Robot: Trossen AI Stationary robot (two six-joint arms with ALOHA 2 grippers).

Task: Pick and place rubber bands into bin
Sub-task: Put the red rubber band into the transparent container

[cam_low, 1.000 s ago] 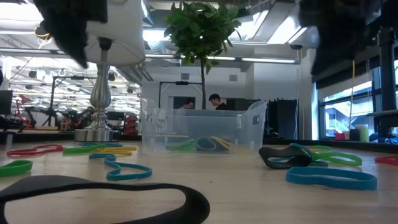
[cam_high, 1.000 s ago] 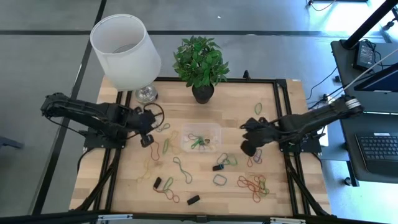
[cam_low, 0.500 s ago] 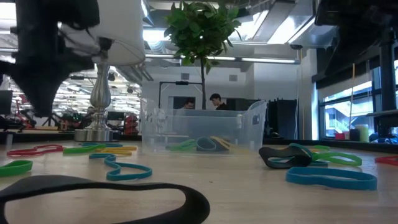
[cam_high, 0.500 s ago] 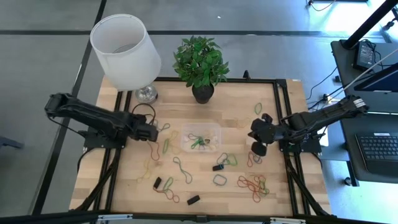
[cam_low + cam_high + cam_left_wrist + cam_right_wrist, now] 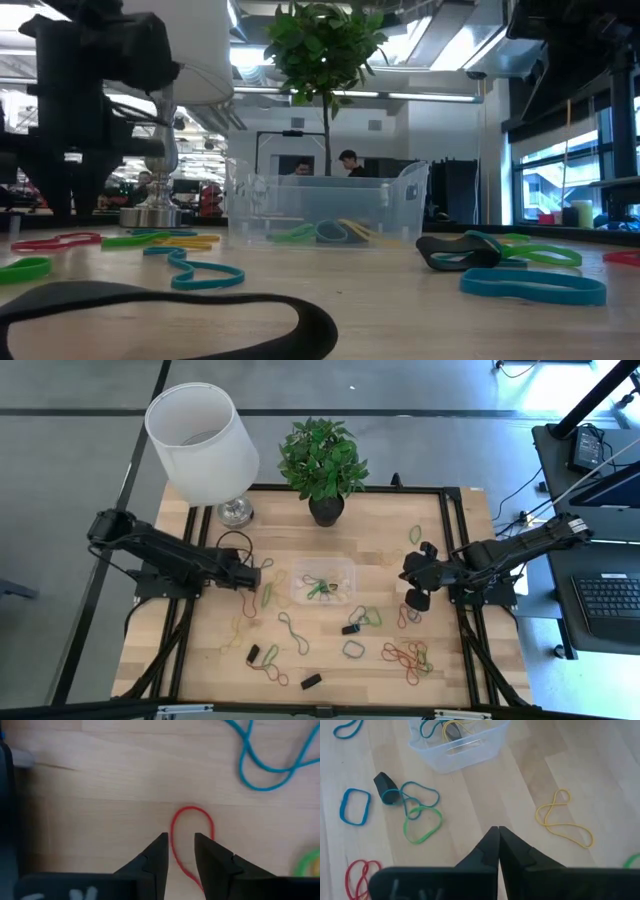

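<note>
Left wrist view shows the left claw [image 5: 181, 851], newly lowered to the counter [image 5: 100, 780] with fingers now apart astride a red rubber band [image 5: 192, 840] left of the bin [image 5: 322, 582], poised to grasp; right claw [image 5: 498, 845] waits, pressed together.

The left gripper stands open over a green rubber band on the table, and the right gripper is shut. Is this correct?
Not quite: the band is red, not green. The left wrist view shows the left gripper open over a red rubber band on the table. The right gripper is indeed shut.
</note>
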